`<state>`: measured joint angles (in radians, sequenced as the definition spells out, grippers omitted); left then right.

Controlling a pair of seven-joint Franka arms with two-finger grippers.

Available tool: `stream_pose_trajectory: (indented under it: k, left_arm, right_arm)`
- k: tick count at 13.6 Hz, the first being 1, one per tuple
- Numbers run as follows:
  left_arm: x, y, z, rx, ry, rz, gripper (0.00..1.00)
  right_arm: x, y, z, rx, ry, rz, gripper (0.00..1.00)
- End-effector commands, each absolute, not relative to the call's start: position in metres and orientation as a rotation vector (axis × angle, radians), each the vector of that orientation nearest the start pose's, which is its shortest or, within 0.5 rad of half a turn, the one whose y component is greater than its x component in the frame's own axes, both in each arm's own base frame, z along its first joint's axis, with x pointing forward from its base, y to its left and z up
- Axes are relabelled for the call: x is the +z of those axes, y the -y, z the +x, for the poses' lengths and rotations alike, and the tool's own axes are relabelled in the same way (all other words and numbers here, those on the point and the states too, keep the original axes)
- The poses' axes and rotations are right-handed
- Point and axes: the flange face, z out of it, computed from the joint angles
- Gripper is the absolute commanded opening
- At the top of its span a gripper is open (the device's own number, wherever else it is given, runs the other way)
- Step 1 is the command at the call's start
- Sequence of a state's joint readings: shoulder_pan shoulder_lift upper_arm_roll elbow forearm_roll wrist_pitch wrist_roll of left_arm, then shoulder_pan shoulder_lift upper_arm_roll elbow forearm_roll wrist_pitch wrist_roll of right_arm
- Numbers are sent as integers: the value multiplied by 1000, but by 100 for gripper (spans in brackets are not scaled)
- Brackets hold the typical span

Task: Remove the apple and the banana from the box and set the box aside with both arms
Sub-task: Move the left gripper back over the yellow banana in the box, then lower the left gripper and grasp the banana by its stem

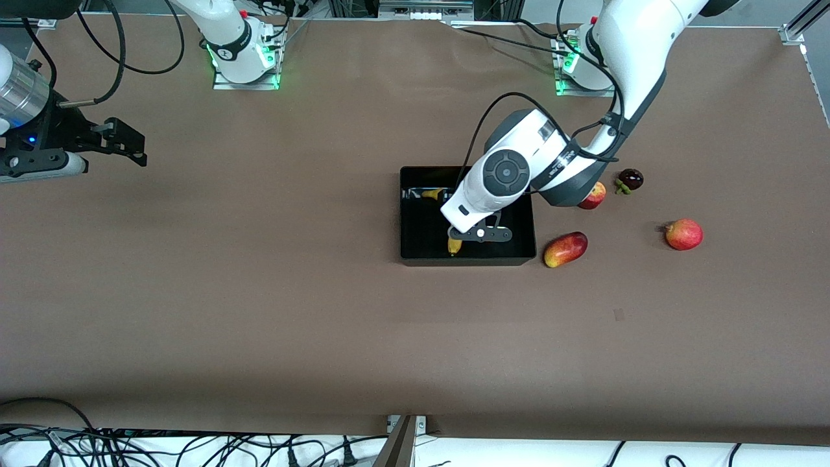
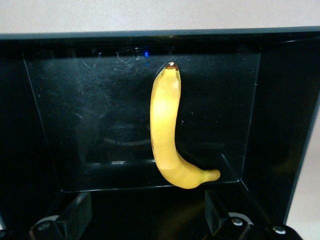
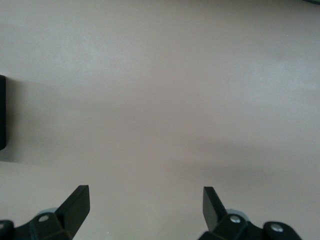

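Observation:
The black box [image 1: 415, 250] stands mid-table. The yellow banana [image 1: 454, 246] lies on its floor, mostly hidden under the left arm in the front view and seen whole in the left wrist view [image 2: 167, 140]. My left gripper [image 1: 480, 233] hangs over the box, open and empty, its fingers apart well above the banana. The small red apple [image 1: 593, 194] sits on the table beside the box toward the left arm's end, partly hidden by the arm. My right gripper [image 1: 126, 146] waits open and empty over bare table [image 3: 145, 191] at the right arm's end.
An oval red-yellow mango [image 1: 565, 249] lies against the box's corner nearest the front camera. A round red fruit with a crown [image 1: 683, 234] and a dark purple fruit [image 1: 629, 179] lie farther toward the left arm's end. A dark edge [image 3: 2, 112] shows in the right wrist view.

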<state>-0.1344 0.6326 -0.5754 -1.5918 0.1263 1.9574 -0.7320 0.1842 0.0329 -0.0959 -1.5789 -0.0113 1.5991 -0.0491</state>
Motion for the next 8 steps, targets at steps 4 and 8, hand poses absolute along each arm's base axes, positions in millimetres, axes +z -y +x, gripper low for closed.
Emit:
stream_pose_trajectory:
  k: [4, 8]
  left_arm:
    - [247, 424, 539, 391, 208, -3194, 100]
    - [219, 430, 540, 341, 198, -3215, 100]
  right_arm:
    - [609, -49, 566, 9, 204, -3149, 100]
    - [609, -49, 566, 9, 204, -3149, 100]
